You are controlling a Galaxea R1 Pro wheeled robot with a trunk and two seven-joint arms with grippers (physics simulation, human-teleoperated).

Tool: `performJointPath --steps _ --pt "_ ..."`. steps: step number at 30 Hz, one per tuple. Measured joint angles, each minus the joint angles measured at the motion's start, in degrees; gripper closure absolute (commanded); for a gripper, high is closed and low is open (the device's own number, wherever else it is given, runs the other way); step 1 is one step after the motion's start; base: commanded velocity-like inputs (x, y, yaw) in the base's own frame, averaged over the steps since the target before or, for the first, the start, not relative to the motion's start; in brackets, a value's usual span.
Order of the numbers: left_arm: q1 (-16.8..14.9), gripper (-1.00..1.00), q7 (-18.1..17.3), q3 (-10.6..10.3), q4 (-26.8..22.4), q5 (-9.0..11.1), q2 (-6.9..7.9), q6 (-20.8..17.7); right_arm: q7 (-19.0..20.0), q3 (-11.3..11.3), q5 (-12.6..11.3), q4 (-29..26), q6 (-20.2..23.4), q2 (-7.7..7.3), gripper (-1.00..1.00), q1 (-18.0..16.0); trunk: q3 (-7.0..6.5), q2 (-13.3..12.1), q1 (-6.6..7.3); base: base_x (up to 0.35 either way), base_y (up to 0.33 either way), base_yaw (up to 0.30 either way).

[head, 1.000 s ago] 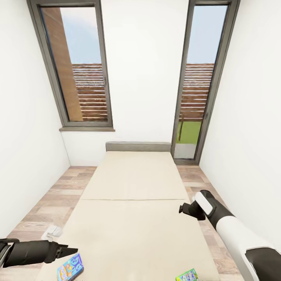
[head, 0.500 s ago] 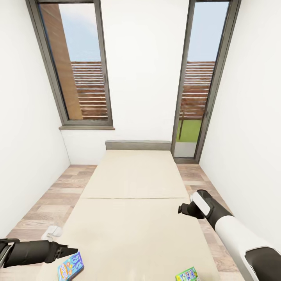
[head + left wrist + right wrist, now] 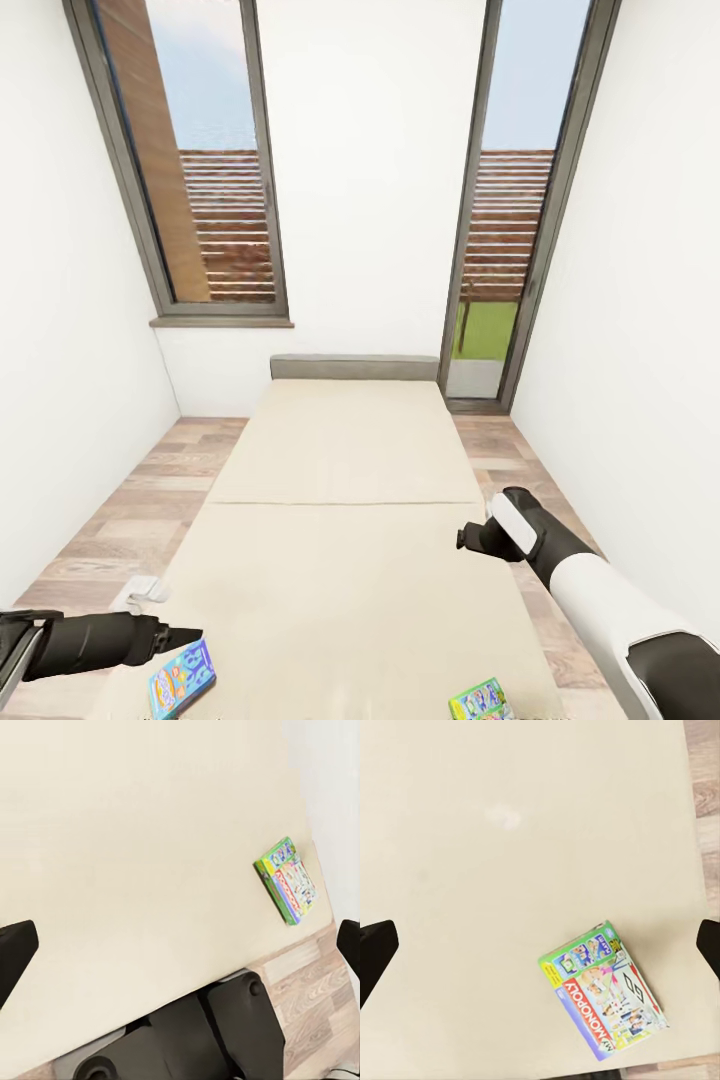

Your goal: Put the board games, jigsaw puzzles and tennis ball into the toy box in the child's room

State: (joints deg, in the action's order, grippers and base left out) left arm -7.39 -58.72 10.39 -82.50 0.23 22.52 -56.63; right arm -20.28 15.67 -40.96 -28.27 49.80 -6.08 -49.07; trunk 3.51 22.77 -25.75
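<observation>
Head cam tilted down slightly since prior frame; L arm pushed fwd a bit, tip now just over blue board game (image 3: pixel 181 677) at near-L bed (image 3: pixel 345 560) corner. Green board game (image 3: pixel 482 701) near-R edge, flat, lettered MONOPOLY in R wrist view (image 3: pixel 604 990). L gripper (image 3: pixel 178 635) jaws wide per wrist view, empty. R gripper (image 3: pixel 470 537) mid-bed R side, jaws wide, empty. Far: headboard (image 3: pixel 354 367), two tall windows (image 3: pixel 205 160).
</observation>
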Motion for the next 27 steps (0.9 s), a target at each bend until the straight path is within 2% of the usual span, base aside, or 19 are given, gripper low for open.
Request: performJointPath --steps 7,19,27 --pt "-0.39 -1.0 1.14 0.0 0.06 0.16 -0.58 0.05 0.01 0.04 0.0 0.1 -0.09 0.0 -1.0 0.0 0.64 0.0 0.0 0.0 0.0 0.0" --pt "-0.5 -1.0 2.1 -0.17 0.09 -0.17 -2.75 0.18 0.07 0.13 -0.02 0.45 -2.89 -0.11 -1.0 0.07 1.77 0.01 0.0 0.0 0.0 0.0" --pt "-0.53 -1.0 3.7 -0.18 0.12 -0.22 -3.29 0.21 0.09 0.14 0.0 0.49 -3.77 -0.39 -1.0 0.07 2.52 0.01 0.0 0.0 0.0 0.0"
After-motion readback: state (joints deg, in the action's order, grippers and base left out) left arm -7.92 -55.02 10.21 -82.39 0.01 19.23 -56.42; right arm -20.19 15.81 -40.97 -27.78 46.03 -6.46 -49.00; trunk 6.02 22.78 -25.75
